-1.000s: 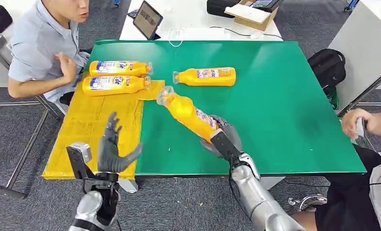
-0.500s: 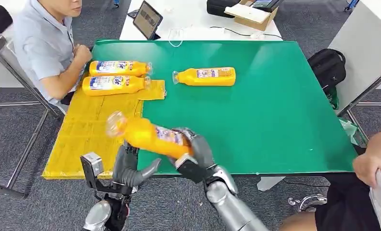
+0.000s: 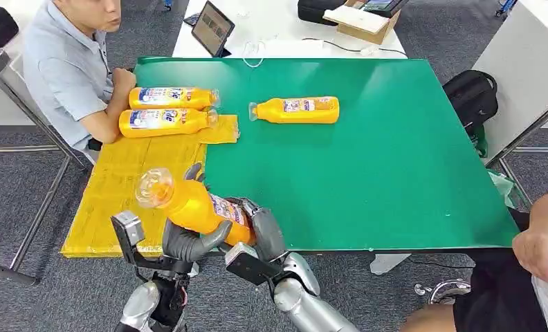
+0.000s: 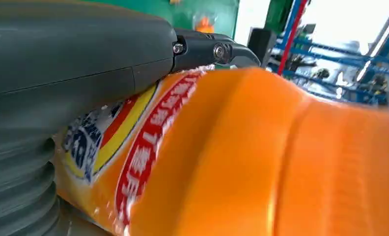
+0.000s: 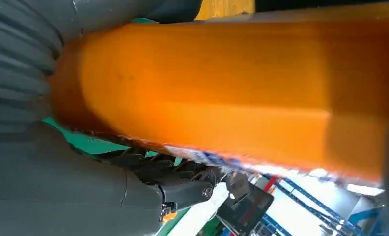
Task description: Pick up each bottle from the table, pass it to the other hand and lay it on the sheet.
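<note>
Head view: we see the orange bottle (image 3: 192, 204) held over the table's near edge, above the yellow sheet (image 3: 122, 183). Right hand (image 3: 261, 235) grips its base; left hand (image 3: 188, 238) is open at its middle. Two bottles (image 3: 164, 111) lie on the sheet.

Head view high, facing down; wrist views close, sharing bottle (image 3: 198, 207).
</note>
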Controlling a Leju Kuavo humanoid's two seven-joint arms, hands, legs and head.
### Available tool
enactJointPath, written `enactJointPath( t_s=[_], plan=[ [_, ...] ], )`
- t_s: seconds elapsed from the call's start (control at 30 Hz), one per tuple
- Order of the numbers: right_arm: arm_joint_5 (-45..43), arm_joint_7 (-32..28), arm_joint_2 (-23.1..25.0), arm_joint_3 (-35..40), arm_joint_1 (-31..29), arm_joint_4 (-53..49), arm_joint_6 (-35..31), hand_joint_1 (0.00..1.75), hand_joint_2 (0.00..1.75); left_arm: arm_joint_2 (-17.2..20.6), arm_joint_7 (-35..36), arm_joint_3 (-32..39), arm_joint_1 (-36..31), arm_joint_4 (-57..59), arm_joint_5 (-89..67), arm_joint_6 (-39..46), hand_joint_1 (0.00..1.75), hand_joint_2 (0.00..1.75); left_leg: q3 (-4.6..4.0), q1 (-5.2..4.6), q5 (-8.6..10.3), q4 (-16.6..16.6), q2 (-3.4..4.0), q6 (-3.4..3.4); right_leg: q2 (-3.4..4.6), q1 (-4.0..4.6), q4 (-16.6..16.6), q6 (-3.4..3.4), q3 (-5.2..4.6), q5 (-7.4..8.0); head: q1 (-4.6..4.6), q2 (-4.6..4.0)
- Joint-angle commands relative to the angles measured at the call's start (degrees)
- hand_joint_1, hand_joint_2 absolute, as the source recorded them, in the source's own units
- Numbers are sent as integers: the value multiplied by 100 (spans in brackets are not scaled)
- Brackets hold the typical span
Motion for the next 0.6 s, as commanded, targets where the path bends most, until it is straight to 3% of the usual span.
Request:
enactJointPath(
  t_s=[0.03,0.1,0.13,0.17,0.23,0.27,0.3,0.33,0.4,0.43,0.6],
  plan=[
    [25,-24,-5,569,-276,372,-5,171,175,140,109,-364,-349,468,25,-63,0,175,18,1,-4,-5,-4,-4,-4,1,-2,-8,17,-7,0,0],
    [-2,-24,-5,592,-287,384,26,171,175,134,141,-329,-352,453,187,-133,0,175,21,1,-7,-2,-7,-5,-8,2,1,-9,21,-11,0,0],
    [6,-24,14,607,-296,431,42,173,175,148,139,-319,-350,424,265,-183,58,175,12,1,-2,-4,-3,-3,-4,1,-3,-6,11,-4,-2,0],
    [20,-24,28,617,-273,450,22,171,175,166,131,-318,-328,377,300,-216,175,175,32,2,-12,-2,-2,-6,-2,3,-1,-11,31,-14,0,0],
    [39,-24,74,641,-127,437,-65,157,175,244,139,-315,-105,108,427,-364,175,175,17,0,-5,-5,2,-3,1,1,-3,-7,15,-5,-2,0],
    [40,-24,77,654,-55,398,-127,131,175,257,147,-315,-12,15,464,-412,175,175,31,2,-12,-3,1,-6,1,3,0,-11,29,-13,0,0],
    [-11,-24,79,647,-7,397,-189,38,175,261,185,-282,52,-43,552,-474,175,175,25,4,-10,-4,5,-6,4,4,-4,-9,23,-9,0,0],
    [-83,-24,65,653,-10,383,-267,0,175,232,182,-244,32,-18,577,-464,175,175,25,2,-10,-6,5,-5,5,3,-4,-8,23,-9,0,0],
    [-255,-24,24,647,-59,298,-425,0,175,140,155,-121,-64,50,702,-387,175,175,15,3,-6,-3,-1,-4,-1,3,-3,-7,15,-7,0,0],
    [-346,-24,10,640,-38,171,-451,0,0,109,104,-53,-78,26,708,-295,175,175,28,5,-14,0,-2,-6,-2,6,1,-11,27,-15,-2,0],
    [-575,-24,-121,605,289,-636,-781,0,0,125,-34,385,-236,-54,497,378,175,175,19,4,-13,4,0,-5,1,4,4,-8,18,-15,0,0]
  ],
)
